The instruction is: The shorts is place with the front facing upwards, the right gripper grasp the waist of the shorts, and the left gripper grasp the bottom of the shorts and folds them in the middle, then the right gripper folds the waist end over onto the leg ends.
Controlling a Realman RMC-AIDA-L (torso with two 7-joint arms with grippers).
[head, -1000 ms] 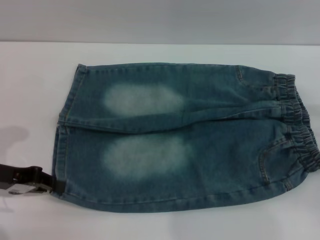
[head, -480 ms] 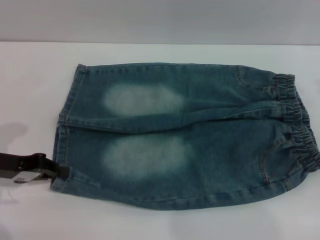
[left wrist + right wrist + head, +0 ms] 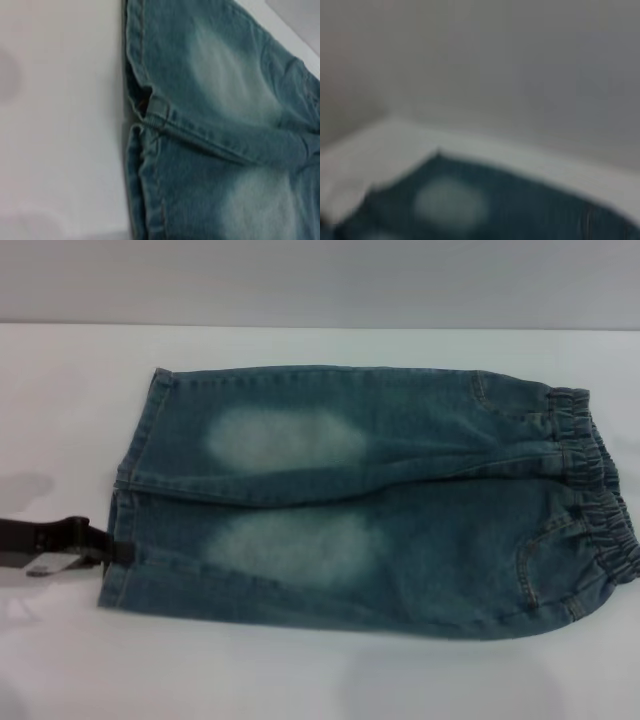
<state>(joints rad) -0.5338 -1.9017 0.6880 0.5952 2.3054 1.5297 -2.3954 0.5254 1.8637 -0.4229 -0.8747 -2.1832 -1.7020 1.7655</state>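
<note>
The white table is covered at its centre by the long blue-green denim shorts, laid flat, gathered waist at 3 o'clock, stitched leg hems at 9 o'clock. The near hem corner is pinched by the closed black two-fingered left gripper at 8 o'clock.

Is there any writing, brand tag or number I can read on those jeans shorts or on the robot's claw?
None: no text is readable in any view.
The shorts show only stitching and faded patches.
The left gripper, at the near leg's hem, shows no legible label.
</note>
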